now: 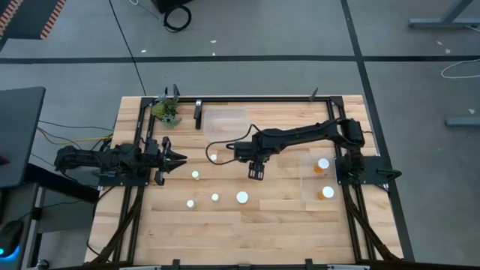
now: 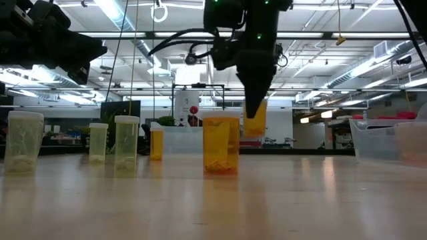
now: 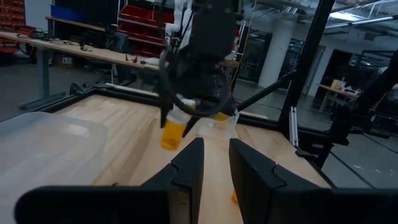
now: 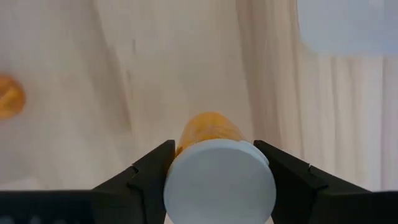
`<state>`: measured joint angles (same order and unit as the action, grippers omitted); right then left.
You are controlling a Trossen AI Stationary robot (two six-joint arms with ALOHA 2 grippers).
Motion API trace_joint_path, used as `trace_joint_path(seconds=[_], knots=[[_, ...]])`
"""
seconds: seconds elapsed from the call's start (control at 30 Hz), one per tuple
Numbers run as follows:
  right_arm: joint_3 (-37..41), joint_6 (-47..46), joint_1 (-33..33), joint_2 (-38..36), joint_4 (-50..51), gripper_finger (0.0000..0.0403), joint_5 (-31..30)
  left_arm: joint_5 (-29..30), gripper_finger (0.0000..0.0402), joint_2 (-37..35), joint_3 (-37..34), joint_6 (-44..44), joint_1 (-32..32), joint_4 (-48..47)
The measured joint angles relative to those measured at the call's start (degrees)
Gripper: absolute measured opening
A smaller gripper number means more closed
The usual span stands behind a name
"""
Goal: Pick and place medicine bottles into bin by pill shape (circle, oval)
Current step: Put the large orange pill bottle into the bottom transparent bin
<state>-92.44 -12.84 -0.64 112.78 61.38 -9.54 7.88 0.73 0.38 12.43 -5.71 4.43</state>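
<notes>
My right gripper (image 1: pixel 256 171) is over the middle of the table, pointing down, shut on an orange pill bottle with a white cap (image 4: pixel 219 180). The low view shows the bottle (image 2: pixel 255 125) below the gripper, and it also shows in the left wrist view (image 3: pixel 174 134). Several other bottles stand upright on the table on their bases, white caps up (image 1: pixel 242 197) (image 1: pixel 215 197) (image 1: pixel 196 175). My left gripper (image 1: pixel 176 157) waits open and empty at the table's left side. My right gripper pinches the bottle at its white cap (image 4: pixel 186 163), one finger (image 4: pixel 149 171) on each side of the cap's rim. The fingers come from above, pointing down. The bottle hangs upright below them, its orange body (image 2: pixel 255 130) clear of the table.
A clear bin (image 1: pixel 307 196) at the table's right holds two bottles (image 1: pixel 323 163) (image 1: pixel 327 193). Another clear bin (image 1: pixel 225 120) stands at the far edge. A small green plant (image 1: pixel 166 111) is at the far left corner. A black frame runs along the table's far and side edges.
</notes>
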Motion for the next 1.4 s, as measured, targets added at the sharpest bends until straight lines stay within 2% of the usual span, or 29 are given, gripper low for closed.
trace_joint_path(seconds=[0.2, 0.4, 1.03, 1.2, 1.4], knots=[[0.0, -4.6, -3.1, -3.7, 3.7, 0.0218, -0.1, 0.0, 0.0089, 0.0, 0.0, 0.0, 0.0, 0.0], [0.0, -10.0, -6.1, -7.2, 7.1, 0.0218, -3.7, 0.0, 0.0088, 0.0, 0.0, -0.1, 0.0, 0.0], [0.3, -17.5, -11.6, -10.4, 14.7, 0.0218, -6.0, 0.0, 0.0084, 0.0, 0.0, 0.0, 0.0, 0.0], [6.9, -21.2, -12.5, -14.6, 13.1, 0.0218, -6.6, 0.0, 0.0085, 0.0, 0.0, 0.0, 0.0, 0.0], [17.8, -29.2, -14.1, -24.7, 9.2, 0.0218, -5.1, 0.0, 0.0091, 0.0, 0.0, -0.1, 0.0, 0.0]])
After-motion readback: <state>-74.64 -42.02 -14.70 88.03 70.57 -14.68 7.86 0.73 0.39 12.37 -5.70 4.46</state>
